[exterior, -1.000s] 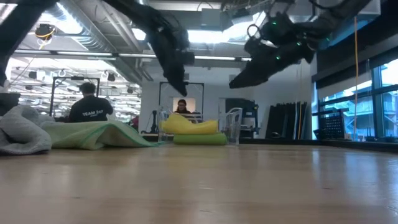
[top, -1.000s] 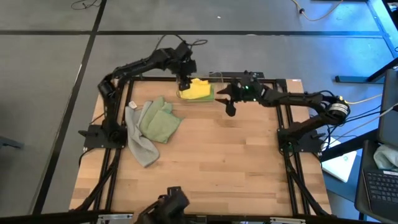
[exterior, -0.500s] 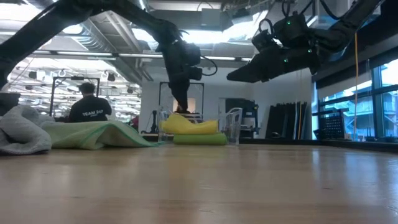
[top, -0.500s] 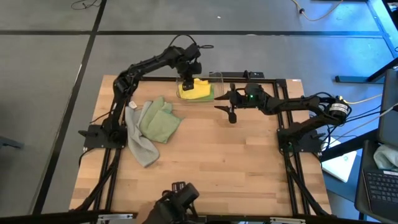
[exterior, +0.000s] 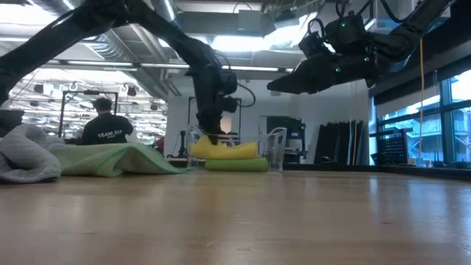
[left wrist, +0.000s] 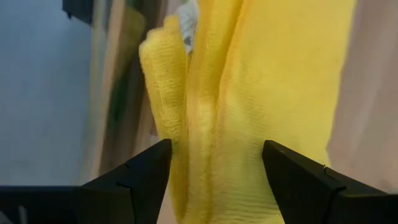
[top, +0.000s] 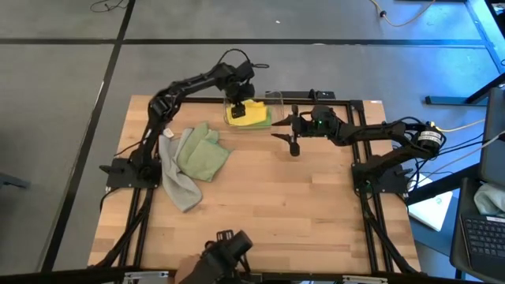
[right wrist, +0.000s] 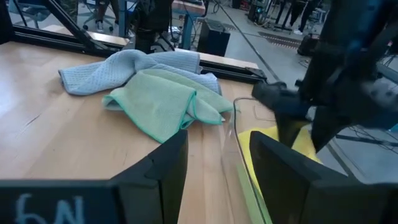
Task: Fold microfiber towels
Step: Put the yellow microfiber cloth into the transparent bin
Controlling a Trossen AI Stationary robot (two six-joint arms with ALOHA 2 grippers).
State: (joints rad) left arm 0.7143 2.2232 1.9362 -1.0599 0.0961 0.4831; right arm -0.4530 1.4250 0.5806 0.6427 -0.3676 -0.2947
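Note:
A folded yellow towel [top: 251,110] lies on a bright green one [exterior: 237,165] inside the clear bin [exterior: 277,147] at the table's far edge. My left gripper [top: 237,111] points down over the yellow towel's left part. Its fingers are open, and in the wrist view they stand on either side of the towel's folds [left wrist: 211,112]. My right gripper [top: 286,139] hovers open and nearly level to the right of the bin, holding nothing. A pale sage towel [top: 202,155] lies crumpled on the table's left, partly on the grey towel [top: 178,180]. My left gripper comes at the yellow towel from above, and its fingertips [exterior: 210,137] reach the top of the towel's left end [exterior: 200,145]. I cannot tell whether they touch the cloth. The towel lies flat on the green one in the bin.
The bin's clear walls [right wrist: 231,134] rise around the stacked towels. Bare wooden table [top: 300,205] spreads over the middle, near and right side. In the low view a person [exterior: 107,126] sits in the room beyond the table.
My left gripper has come down onto the yellow towel in the bin and turned steeper. My right gripper has tipped up from slanting down to nearly level, then kept still. The towels have not moved.

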